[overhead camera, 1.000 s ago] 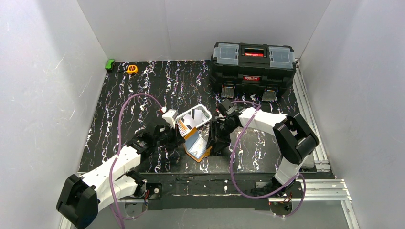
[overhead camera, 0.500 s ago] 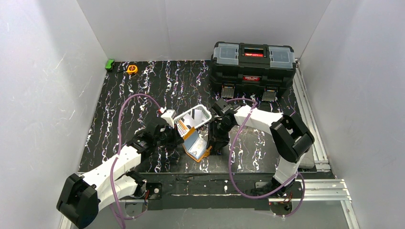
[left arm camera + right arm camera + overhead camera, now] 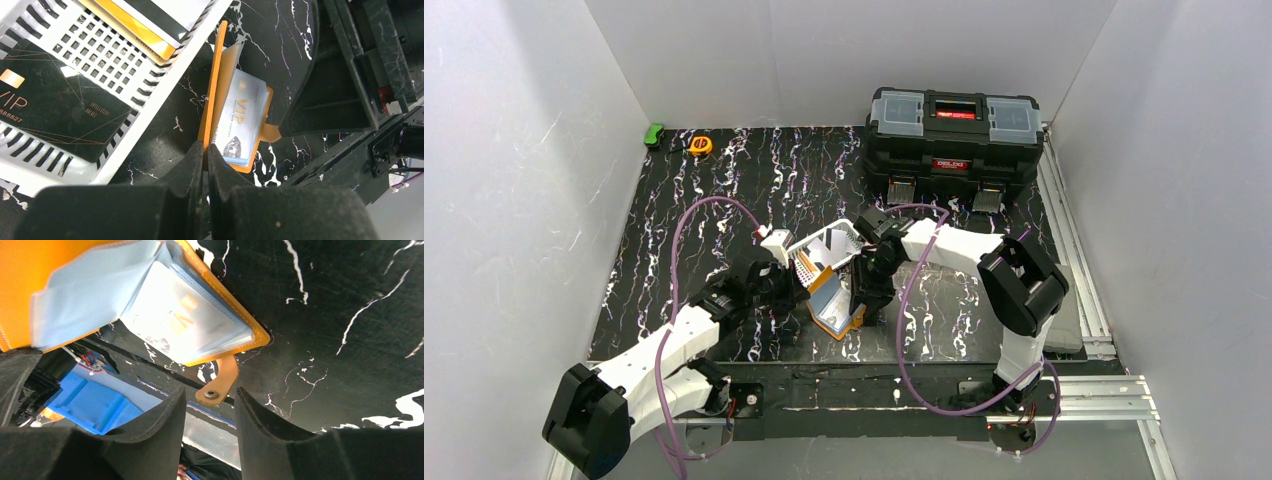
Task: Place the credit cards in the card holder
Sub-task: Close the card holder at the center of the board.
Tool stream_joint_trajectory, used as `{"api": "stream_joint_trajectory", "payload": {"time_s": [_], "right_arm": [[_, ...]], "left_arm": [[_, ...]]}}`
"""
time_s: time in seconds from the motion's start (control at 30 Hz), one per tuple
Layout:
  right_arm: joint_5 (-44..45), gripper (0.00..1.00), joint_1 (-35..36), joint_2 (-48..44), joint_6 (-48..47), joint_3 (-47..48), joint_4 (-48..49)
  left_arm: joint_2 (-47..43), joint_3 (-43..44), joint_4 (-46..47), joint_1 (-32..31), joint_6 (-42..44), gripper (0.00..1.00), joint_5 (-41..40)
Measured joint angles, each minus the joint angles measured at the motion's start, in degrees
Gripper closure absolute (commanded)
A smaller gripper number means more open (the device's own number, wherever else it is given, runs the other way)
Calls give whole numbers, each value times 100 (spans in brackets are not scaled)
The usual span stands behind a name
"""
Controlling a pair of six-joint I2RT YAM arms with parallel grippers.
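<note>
My left gripper (image 3: pixel 206 150) is pinching the orange cover of the card holder (image 3: pixel 214 90), which is standing open just beside the white basket (image 3: pixel 170 75). My right gripper (image 3: pixel 210 407) is hovering with fingers apart, grasping nothing, the snap tab (image 3: pixel 220 382) just ahead of the gap. A pale VIP card (image 3: pixel 242 117) is sitting in the holder's pocket; a black card (image 3: pixel 55 110) and an orange card (image 3: pixel 135 25) are lying in the basket.

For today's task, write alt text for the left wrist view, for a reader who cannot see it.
The left gripper pinches the edge of an open orange card holder on a black marbled table, a pale card in its clear pocket. Beside it, a white slotted basket holds a black card and an orange card.
</note>
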Motion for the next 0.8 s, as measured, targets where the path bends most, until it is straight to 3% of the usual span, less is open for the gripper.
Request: {"api": "stream_joint_trajectory", "payload": {"time_s": [0.27, 0.57, 0.8], "right_arm": [[0, 59, 94, 59, -98, 15, -81], [37, 75, 94, 59, -129, 15, -157], [68, 80, 94, 26, -208, -63, -179]], "left_arm": [[-2, 0, 2, 0, -15, 100, 2], [-17, 0, 7, 0, -13, 100, 4], [-55, 0, 7, 0, -11, 100, 13]]}}
